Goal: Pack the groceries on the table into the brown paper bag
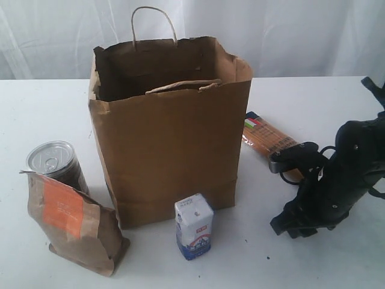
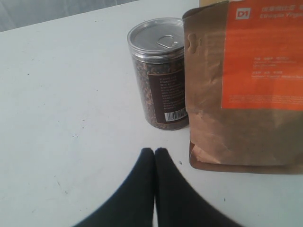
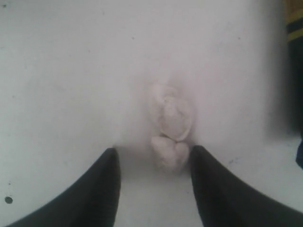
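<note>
The brown paper bag stands open in the middle of the table. Left of it are the silver-topped jar and the kraft pouch with the orange label. The white-blue carton stands in front of the bag. The spaghetti packet lies to the bag's right. My left gripper is shut and empty, just short of the jar and pouch. My right gripper is open, low over the table near the packet. Only one jar is in view.
A pale, blurred crumpled lump lies on the tabletop just beyond my right fingertips. A yellow and dark strip shows at that view's edge. A white curtain hangs behind the table.
</note>
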### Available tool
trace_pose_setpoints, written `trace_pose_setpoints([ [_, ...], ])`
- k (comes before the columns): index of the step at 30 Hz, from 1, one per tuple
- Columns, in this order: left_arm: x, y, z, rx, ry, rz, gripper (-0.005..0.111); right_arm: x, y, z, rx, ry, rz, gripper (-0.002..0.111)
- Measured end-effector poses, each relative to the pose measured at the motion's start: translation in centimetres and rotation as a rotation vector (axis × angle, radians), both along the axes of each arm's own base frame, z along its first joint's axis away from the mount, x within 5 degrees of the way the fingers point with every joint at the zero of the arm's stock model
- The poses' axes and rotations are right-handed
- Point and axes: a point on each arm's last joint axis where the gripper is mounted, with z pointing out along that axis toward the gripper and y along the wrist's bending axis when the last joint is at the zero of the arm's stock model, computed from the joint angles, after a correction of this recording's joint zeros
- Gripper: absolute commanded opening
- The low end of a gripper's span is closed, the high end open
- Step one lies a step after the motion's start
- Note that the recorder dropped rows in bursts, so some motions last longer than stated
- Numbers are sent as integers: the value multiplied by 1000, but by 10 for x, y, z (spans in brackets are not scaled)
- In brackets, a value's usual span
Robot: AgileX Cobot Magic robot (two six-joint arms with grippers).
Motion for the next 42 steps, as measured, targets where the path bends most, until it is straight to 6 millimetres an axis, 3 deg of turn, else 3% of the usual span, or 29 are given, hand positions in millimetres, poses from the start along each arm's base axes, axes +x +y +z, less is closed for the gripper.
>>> trace_pose_setpoints([
  [12,0,0,0,0,0,0,0,2,0,0,3,-8,-2,0],
  [19,0,0,0,0,0,0,0,-10,-1,5,18,7,-19,0],
  [25,0,0,0,0,0,0,0,-27,-6,27,43,-43,-25,0],
  [35,0,0,0,0,0,0,0,-47,-11,78,99,-198,-25,0],
  [42,0,0,0,0,0,0,0,-64,-16,126,168,-397,-38,0],
])
